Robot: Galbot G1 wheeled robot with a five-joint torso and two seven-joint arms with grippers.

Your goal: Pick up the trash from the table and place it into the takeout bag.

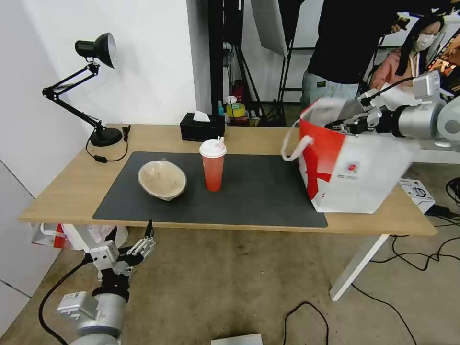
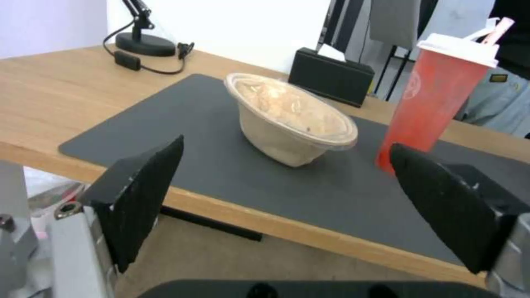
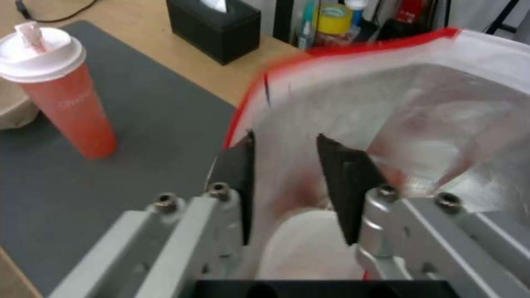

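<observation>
A beige paper bowl [image 1: 162, 179] [image 2: 292, 120] and a red drink cup [image 1: 213, 165] [image 2: 436, 99] [image 3: 61, 87] with a white lid stand on the dark mat of the table [image 1: 72, 182]. The takeout bag [image 1: 354, 167] [image 3: 420, 103] stands at the mat's right end and looks smeared. My right gripper [image 1: 336, 127] [image 3: 285, 136] hovers over the bag's mouth by its red edge, fingers a little apart with nothing gripped. Under it, inside the foil lining, lies a white bowl [image 3: 309, 244]. My left gripper [image 1: 147, 237] [image 2: 287, 142] hangs open just in front of the table's front edge, facing the paper bowl.
A black tissue box [image 1: 201, 127] sits at the table's back edge and a black desk lamp [image 1: 96, 86] at the back left corner. Cables and a small box [image 1: 417, 191] lie on the floor to the right. People stand behind the table.
</observation>
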